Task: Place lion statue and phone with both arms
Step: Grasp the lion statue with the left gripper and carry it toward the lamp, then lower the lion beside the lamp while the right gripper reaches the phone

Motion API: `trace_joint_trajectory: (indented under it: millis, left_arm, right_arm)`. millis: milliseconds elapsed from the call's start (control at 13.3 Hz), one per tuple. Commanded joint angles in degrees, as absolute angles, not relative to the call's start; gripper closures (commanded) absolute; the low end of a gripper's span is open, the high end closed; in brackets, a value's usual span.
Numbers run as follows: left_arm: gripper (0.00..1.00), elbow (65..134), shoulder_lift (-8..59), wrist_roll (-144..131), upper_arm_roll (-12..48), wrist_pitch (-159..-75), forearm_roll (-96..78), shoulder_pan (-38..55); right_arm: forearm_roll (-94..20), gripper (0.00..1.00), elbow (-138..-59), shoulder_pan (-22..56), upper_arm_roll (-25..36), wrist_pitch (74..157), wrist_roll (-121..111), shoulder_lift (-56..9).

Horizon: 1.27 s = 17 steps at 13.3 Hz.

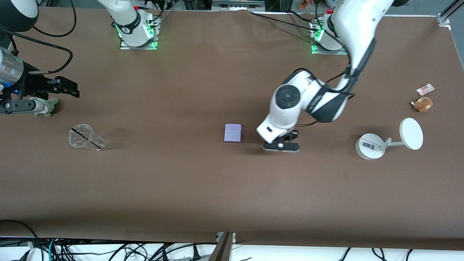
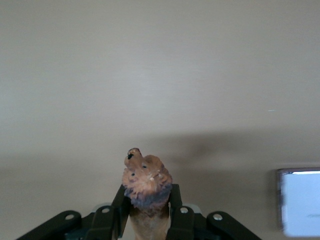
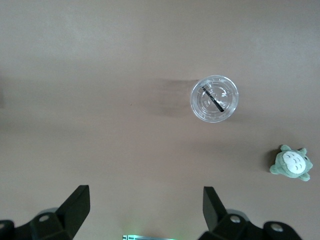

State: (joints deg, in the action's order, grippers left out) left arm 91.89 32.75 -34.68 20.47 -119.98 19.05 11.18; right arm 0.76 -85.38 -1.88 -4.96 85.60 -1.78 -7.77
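My left gripper (image 1: 281, 145) is low over the table, beside the phone (image 1: 232, 133) toward the left arm's end. In the left wrist view it (image 2: 147, 194) is shut on the lion statue (image 2: 146, 179), an orange-brown figurine with a darker band that sticks out between the fingers (image 2: 121, 200). The arm hides the statue in the front view. The phone, a pale-lavender slab, lies flat mid-table and shows at the edge of the left wrist view (image 2: 300, 201). My right gripper (image 1: 67, 87) hangs high over the right arm's end of the table, open and empty (image 3: 145, 200).
A clear plastic cup (image 1: 86, 137) (image 3: 214, 98) and a grey-green plush (image 1: 45, 106) (image 3: 291, 163) sit toward the right arm's end. A white round-based stand with a disc (image 1: 388, 139) and a brown plush with a tag (image 1: 422, 103) sit toward the left arm's end.
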Motion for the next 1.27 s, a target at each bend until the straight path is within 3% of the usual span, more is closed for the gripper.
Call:
trace_joint_trajectory:
  millis: [0, 675, 900, 1200]
  left_arm:
    - [0.91, 93.3, 29.0, -22.5, 21.1, -115.1, 17.1, 4.8]
    - [0.89, 97.6, 28.4, -5.4, 21.3, -115.4, 12.1, -9.5]
    - [0.9, 107.6, 26.5, -4.7, 21.1, -126.9, 13.3, -12.7]
    - [0.9, 112.3, 26.7, -3.2, 21.1, -134.3, 16.3, -16.2]
  right_arm:
    - [-0.1, 0.0, -84.7, -1.8, -5.0, 84.7, -1.1, -7.7]
    - [-1.2, 0.0, -84.5, 6.7, -5.1, 88.8, 8.9, -10.3]
    - [-1.8, 0.0, -84.5, 13.8, -5.1, 94.8, 19.1, -14.7]
    - [-1.6, 0.0, -84.2, 22.0, -5.1, 104.5, 31.7, -22.0]
